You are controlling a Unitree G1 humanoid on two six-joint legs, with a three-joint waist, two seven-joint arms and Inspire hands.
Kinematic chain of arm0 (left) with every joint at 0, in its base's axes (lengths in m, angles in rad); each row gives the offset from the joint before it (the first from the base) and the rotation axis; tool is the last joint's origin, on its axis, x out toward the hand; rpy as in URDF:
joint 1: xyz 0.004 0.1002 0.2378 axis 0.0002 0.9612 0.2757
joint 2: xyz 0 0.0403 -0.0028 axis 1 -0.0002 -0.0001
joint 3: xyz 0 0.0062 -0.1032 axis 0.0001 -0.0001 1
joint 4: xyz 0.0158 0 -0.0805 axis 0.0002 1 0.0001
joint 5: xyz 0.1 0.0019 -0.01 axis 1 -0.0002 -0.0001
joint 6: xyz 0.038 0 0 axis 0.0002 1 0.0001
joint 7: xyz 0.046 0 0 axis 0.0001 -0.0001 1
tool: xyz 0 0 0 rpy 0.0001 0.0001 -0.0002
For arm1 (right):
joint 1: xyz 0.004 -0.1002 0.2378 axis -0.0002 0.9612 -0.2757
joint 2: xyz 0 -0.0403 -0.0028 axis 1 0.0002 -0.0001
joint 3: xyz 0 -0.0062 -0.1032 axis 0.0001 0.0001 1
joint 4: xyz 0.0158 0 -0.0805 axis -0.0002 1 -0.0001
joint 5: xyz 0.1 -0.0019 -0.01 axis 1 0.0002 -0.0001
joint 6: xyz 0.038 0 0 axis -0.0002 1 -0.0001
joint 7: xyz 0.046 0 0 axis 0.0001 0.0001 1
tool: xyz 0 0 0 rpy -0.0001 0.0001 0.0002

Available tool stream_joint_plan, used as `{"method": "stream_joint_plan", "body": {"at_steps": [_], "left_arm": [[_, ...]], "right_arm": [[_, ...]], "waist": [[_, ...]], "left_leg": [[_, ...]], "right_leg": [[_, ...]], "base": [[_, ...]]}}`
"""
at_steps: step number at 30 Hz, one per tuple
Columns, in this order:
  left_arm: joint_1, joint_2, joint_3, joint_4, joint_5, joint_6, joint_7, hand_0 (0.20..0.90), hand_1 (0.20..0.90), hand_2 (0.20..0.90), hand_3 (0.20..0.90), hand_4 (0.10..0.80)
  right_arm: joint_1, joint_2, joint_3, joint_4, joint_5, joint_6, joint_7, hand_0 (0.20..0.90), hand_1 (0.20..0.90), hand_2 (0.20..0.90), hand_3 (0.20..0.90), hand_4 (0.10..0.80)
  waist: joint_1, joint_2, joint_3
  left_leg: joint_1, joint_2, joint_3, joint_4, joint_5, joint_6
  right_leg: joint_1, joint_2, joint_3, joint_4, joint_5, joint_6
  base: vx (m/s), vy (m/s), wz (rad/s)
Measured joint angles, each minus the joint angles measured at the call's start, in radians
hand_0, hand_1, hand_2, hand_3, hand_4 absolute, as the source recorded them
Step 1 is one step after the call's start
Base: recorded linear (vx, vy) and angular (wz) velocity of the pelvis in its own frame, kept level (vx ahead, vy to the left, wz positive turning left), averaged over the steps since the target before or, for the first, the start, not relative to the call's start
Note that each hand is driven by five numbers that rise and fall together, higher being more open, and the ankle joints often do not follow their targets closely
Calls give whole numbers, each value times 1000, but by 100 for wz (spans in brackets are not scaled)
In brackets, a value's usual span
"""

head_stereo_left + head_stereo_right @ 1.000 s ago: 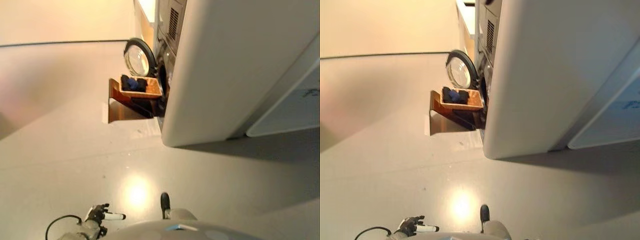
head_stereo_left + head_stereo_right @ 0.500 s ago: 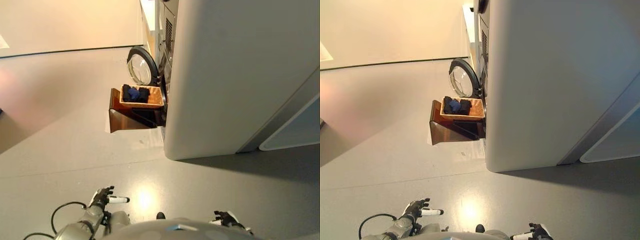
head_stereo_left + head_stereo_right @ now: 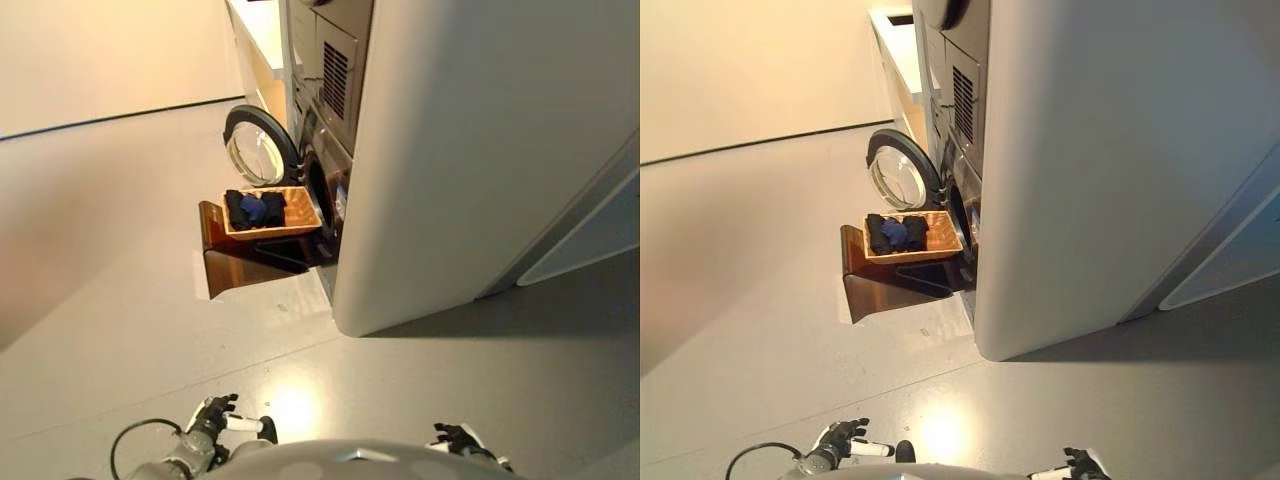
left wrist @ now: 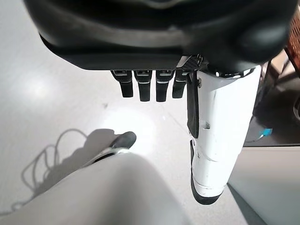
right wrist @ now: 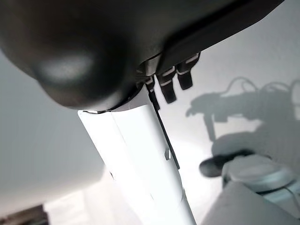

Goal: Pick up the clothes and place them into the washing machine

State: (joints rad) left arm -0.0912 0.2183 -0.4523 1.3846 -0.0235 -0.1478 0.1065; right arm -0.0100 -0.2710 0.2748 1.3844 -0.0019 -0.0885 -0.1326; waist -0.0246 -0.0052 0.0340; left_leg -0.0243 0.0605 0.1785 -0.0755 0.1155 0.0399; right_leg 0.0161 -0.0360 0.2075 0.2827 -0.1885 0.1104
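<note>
- Dark clothes [image 3: 254,209], a heap of black and blue pieces, lie in a shallow woven orange-brown basket [image 3: 296,226]; none of them is in either of our hands.
- That basket sits on a glossy brown curved stand [image 3: 232,272] just in front of the washing machine's round drum opening [image 3: 318,187]. We judge it is raised there so that the clothes sit level with the opening and need only a short carry.
- The grey front-loading washing machine [image 3: 332,100] has its round glass door with a dark rim [image 3: 256,152] swung wide to the side, which leaves the way from basket to drum free.
- A large white cabinet [image 3: 470,150] stands between us and much of the machine, so we see the drum opening only edge-on and cannot tell whether anything lies inside.
- Our left hand [image 3: 213,416] hangs low by our side, well apart from the basket; in its wrist view the fingers [image 4: 146,86] point straight out, relaxed, holding nothing.
- Our right hand [image 3: 457,438] is likewise low and far from the clothes, fingers [image 5: 171,86] slack and empty.
- We judge the picking has not begun: we must first close on the basket.
</note>
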Motion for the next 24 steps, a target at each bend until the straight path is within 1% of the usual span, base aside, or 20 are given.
{"method": "stream_joint_plan", "body": {"at_steps": [2,3,4,5,6,7,8,10,11,12,13,15,16,17,18,19,20,21,23,24], "left_arm": [[-12,7,-41,-2,29,-2,-8,900,900,900,900,800],[-12,10,-48,-4,42,-2,-16,900,900,900,900,800],[-12,8,-48,-10,48,-1,-17,900,900,900,900,800],[-12,9,-59,-17,55,-1,-20,900,900,900,900,800],[-12,17,-69,-21,56,-2,-20,900,900,900,900,800],[-12,23,-69,-21,57,1,-19,900,900,900,900,800],[-11,29,-70,-21,58,10,-19,900,900,900,900,800],[-13,38,-67,-20,61,17,-17,900,900,900,900,800],[-13,45,-65,-20,63,18,-18,900,900,900,900,800],[-21,43,-63,-8,67,18,-18,900,900,900,900,800],[-19,54,-53,-1,69,20,-19,900,900,900,900,800],[-20,47,-39,0,76,20,-20,900,900,900,900,800],[-21,41,-32,-2,78,16,-20,900,900,900,900,800],[-20,31,-32,-4,80,16,-21,900,900,900,900,800],[-11,16,-29,-4,84,16,-20,900,900,900,900,800],[10,2,-30,-8,85,14,-22,900,900,900,900,800],[21,-7,-33,-9,86,11,-25,900,900,900,900,800],[17,-11,-27,-10,83,12,-26,900,900,900,900,800],[-11,-5,-19,-9,50,9,-23,900,900,900,900,800],[-23,1,-20,-10,36,8,-21,900,900,900,900,800]], "right_arm": [[-14,3,-6,-1,2,0,1,900,900,900,900,800],[-20,3,-12,-2,3,0,1,900,900,900,900,800],[-26,-3,-11,-4,3,0,1,900,900,900,900,800],[-27,-7,-17,-5,5,-1,-1,900,900,900,900,800],[-27,-13,-36,-16,6,-2,-3,900,900,900,900,800],[-31,-21,-41,-17,8,-1,-1,900,900,900,900,800],[-30,-28,-42,-18,8,0,-2,900,900,900,900,800],[-32,-36,-47,-16,9,-1,-1,900,900,900,900,800],[-35,-39,-47,-18,9,0,-2,900,900,900,900,800],[-25,-33,-48,-15,5,2,4,900,900,900,900,800],[-21,-17,-46,-12,2,3,5,900,900,900,900,800],[-3,1,-46,-22,2,4,7,900,900,900,900,800],[-2,6,-46,-22,2,4,7,900,900,900,900,800],[7,9,-47,-22,2,3,7,900,900,900,900,800],[20,11,-47,-19,3,4,7,900,900,900,900,800],[40,12,-47,-18,2,3,9,900,900,900,900,800],[52,12,-47,-17,3,3,9,900,900,900,900,800],[52,15,-51,-18,3,5,9,900,900,900,900,800],[53,18,-34,-16,7,1,11,900,900,900,900,800],[49,7,-29,-16,15,1,5,900,900,900,900,800]], "waist": [[2,-18,-4],[5,-15,6],[4,-11,16],[0,3,24],[-14,12,30],[-16,9,30],[-18,20,36],[-23,26,43],[-27,27,52],[-40,13,64],[-46,6,71],[-83,-12,78],[-95,-21,81],[-100,-25,81],[-96,-21,65],[-99,-15,36],[-101,-9,27],[-97,-12,30],[-70,-56,34],[-58,-55,32]], "left_leg": [[16,-38,16,5,-25,30],[40,-63,18,3,-50,58],[69,-76,19,-4,-63,70],[82,-79,25,-9,-70,83],[92,-94,24,-10,-83,91],[102,-101,22,-11,-90,107],[112,-107,17,-11,-105,112],[108,-110,14,-11,-113,125],[108,-111,14,-9,-100,124],[120,-119,4,-5,-123,119],[131,-122,-3,-5,-113,119],[146,-139,-29,-10,-148,112],[158,-150,-34,-10,-151,110],[176,-155,-41,-10,-158,103],[192,-154,-43,-2,-179,91],[208,-147,-54,2,-202,76],[228,-137,-74,32,-222,63],[210,-124,-80,114,-250,20],[65,-129,-108,477,-267,-84],[10,-124,-136,619,-254,-110]], "right_leg": [[-96,-22,-4,217,-14,28],[-136,-36,-9,323,11,48],[-170,-41,-11,410,60,70],[-185,-51,-38,476,92,77],[-207,-71,-60,510,85,73],[-232,-85,-86,520,71,56],[-251,-87,-97,496,64,44],[-284,-98,-162,380,55,28],[-279,-99,-204,268,61,31],[-285,-95,-259,144,66,43],[-277,-89,-305,17,97,38],[-288,-77,-311,-139,184,51],[-288,-71,-297,-167,217,44],[-282,-71,-298,-170,241,32],[-283,-48,-272,-128,252,11],[-259,-25,-277,-108,257,-11],[-224,-13,-259,-130,294,-75],[-189,4,-267,-153,289,-105],[-92,-17,-244,-255,308,-126],[-65,-13,-236,-282,316,-134]], "base": [[221,316,-3],[253,328,-12],[262,299,-3],[302,270,8],[323,222,14],[361,178,8],[372,112,-10],[326,19,-10],[302,-20,5],[556,-33,7],[377,-8,19],[390,-38,39],[313,-89,39],[307,-104,24],[192,-79,24],[205,-151,26],[165,-168,37],[214,-208,35],[101,-84,17],[169,-55,-18]]}}
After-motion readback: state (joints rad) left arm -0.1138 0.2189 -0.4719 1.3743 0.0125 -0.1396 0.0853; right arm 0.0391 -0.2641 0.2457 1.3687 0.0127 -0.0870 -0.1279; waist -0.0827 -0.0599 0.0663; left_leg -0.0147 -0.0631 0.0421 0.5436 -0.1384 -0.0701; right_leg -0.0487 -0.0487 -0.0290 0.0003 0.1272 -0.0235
